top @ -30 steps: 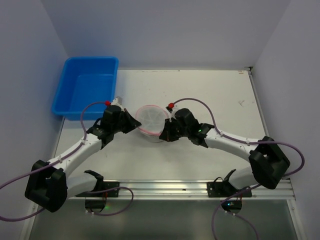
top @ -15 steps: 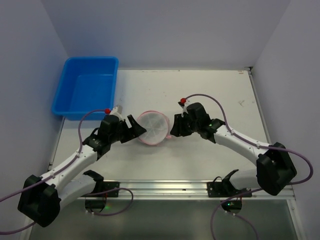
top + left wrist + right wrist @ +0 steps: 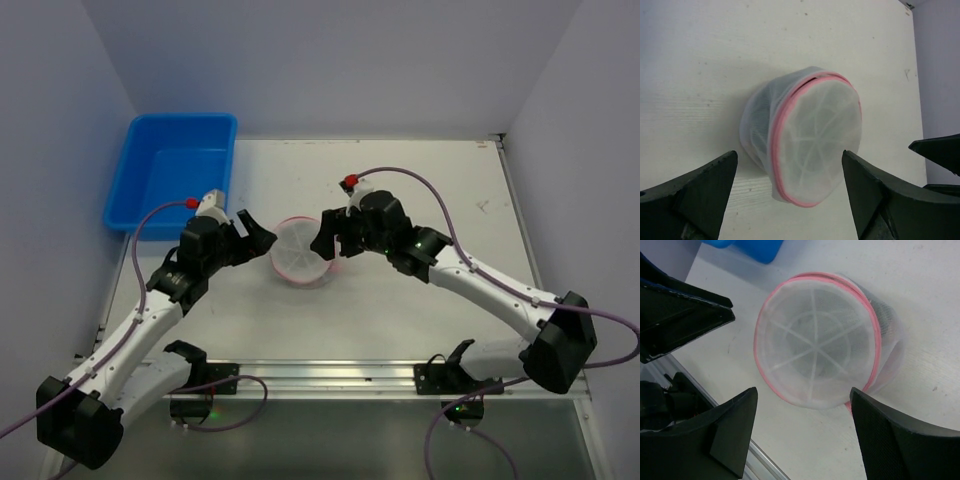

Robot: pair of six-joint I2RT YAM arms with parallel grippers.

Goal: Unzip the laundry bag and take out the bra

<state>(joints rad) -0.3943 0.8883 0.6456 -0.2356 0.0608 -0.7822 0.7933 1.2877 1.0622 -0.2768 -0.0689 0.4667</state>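
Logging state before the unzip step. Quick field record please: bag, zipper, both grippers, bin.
laundry bag: on the table, tilted, between the two grippers
zipper trim: pink, looks closed, not certain; no bra outside
left gripper: open, at the bag's left, not touching
right gripper: open, at the bag's right, not touching
blue bin: far left corner, apart from the bag
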